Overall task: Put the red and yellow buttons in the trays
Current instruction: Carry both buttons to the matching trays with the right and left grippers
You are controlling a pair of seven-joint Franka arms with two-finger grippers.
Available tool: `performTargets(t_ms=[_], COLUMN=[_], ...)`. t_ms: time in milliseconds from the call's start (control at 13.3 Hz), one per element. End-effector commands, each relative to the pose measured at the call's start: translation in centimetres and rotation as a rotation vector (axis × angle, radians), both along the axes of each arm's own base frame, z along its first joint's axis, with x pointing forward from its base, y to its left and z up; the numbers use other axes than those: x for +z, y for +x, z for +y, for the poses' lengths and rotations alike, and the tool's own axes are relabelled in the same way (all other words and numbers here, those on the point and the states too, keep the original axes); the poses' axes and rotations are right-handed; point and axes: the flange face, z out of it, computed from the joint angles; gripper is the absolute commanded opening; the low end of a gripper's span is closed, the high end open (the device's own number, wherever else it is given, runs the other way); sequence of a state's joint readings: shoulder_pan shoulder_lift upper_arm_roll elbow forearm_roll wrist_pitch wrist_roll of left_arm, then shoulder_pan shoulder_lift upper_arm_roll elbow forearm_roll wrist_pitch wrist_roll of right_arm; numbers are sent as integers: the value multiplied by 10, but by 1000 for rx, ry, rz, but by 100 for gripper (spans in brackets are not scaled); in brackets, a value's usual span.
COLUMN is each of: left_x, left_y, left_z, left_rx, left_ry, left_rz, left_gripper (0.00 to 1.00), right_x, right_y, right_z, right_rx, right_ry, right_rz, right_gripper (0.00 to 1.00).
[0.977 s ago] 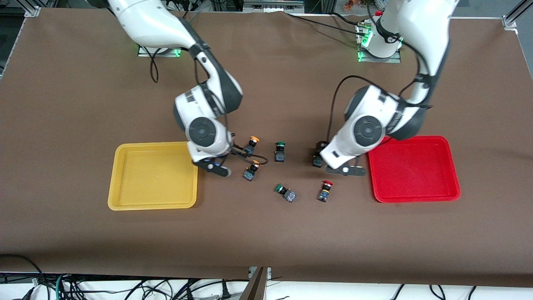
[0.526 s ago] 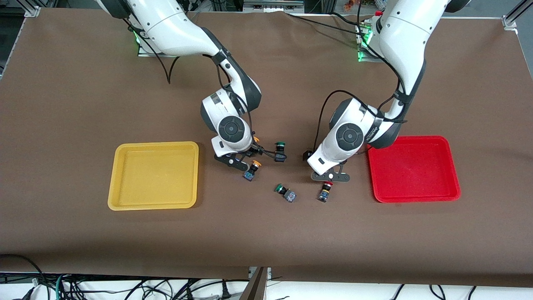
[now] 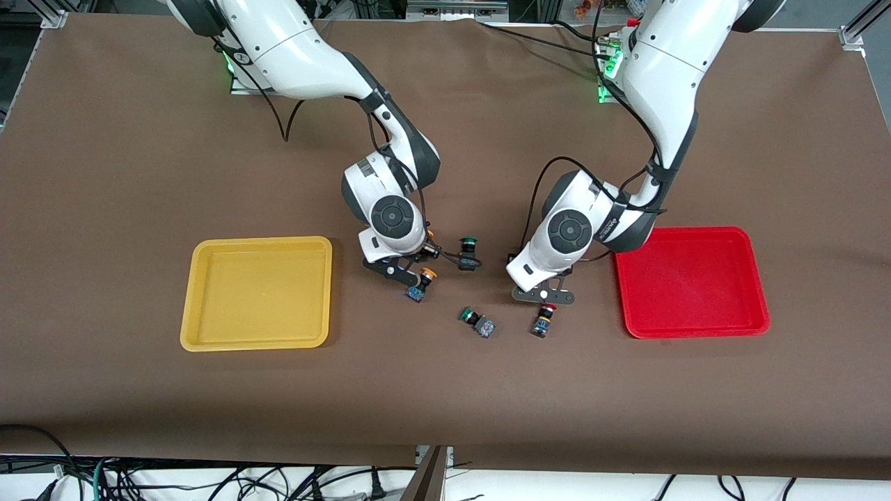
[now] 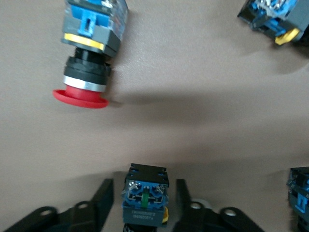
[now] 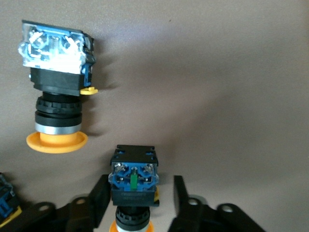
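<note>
In the middle of the brown counter (image 3: 445, 390), both arms look set to grab. The right tool (image 5: 140, 186) is spread loose around an orange-yellow-capped push-button switch (image 5: 134, 180). The left tool (image 4: 143, 187) is spread around a dark blocky switch (image 4: 145, 195), cap hidden. Nothing's pinched yet. Next I'd guess squeeze, lift, then carry to the shallow yellow plastic tray (image 3: 254, 241) and the red plastic tray (image 3: 689, 231).

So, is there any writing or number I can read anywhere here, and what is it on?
Nothing reads clearly.
Lettering on the left arm: too small to read.
Label on the button between the fingers of the open left gripper: blurred.
Label on the yellow button between the fingers of the open right gripper: blurred.
</note>
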State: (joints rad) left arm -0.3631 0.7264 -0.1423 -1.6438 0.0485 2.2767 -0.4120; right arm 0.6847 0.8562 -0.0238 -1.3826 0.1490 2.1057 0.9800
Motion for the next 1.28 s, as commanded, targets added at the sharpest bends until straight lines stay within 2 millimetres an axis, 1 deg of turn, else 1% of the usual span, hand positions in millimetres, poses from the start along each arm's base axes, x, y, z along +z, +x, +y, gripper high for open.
performTargets(t_ms=[0, 75, 150, 226, 301, 376, 451, 526, 602, 677, 752, 827, 902, 977, 1053, 1128, 1203], left_x=[-2, 1, 13, 33, 54, 74, 86, 96, 103, 101, 93, 78, 65, 53, 48, 49, 56], left_y=[1, 2, 6, 9, 13, 22, 28, 35, 40, 43, 42, 36, 31, 24, 22, 23, 25], left_z=[-3, -1, 3, 11, 28, 52, 81, 113, 144, 174, 193, 206, 214, 217, 225, 226, 222], left_rx=[-13, -13, -10, -4, -5, -58, -132, -203, -306, -406, -472, -491, -488, -493, -486, -485, -492], left_ry=[18, 20, 20, 38, 66, 80, 81, 77, 112, 162, 185, 184, 179, 168, 161, 160, 161], left_rz=[-13, -13, -21, -4, 33, 66, 114, 150, 162, 189, 220, 249, 255, 239, 215, 209, 198], left_gripper=[25, 21, 21, 21, 19, 19, 19, 21, 23, 23, 23, 23, 24, 32, 67, 100, 100], right_x=[4, 14, 33, 57, 72, 87, 92, 92, 88, 81, 73, 62, 50, 41, 30, 19, 10], right_y=[1, 7, 18, 34, 47, 65, 83, 95, 104, 113, 118, 119, 118, 117, 113, 108, 105], right_z=[4, 0, -14, -42, -68, -107, -149, -186, -220, -253, -291, -319, -341, -359, -366, -373, -376], right_rx=[-9, 5, -2, 18, 90, 154, 204, 255, 294, 321, 326, 318, 308, 302, 303, 293, 291], right_ry=[0, 3, -5, -20, -22, -23, -37, -39, -41, -35, -24, -17, -12, -8, -7, -9, -12], right_rz=[-13, -25, -32, -17, 5, 11, 29, 55, 71, 86, 107, 125, 144, 152, 155, 155, 148], right_gripper=[0, 0, 0, 0, 0, 0, 0, 0, 0, 0, 0, 0, 0, 0, 0, 0, 2])
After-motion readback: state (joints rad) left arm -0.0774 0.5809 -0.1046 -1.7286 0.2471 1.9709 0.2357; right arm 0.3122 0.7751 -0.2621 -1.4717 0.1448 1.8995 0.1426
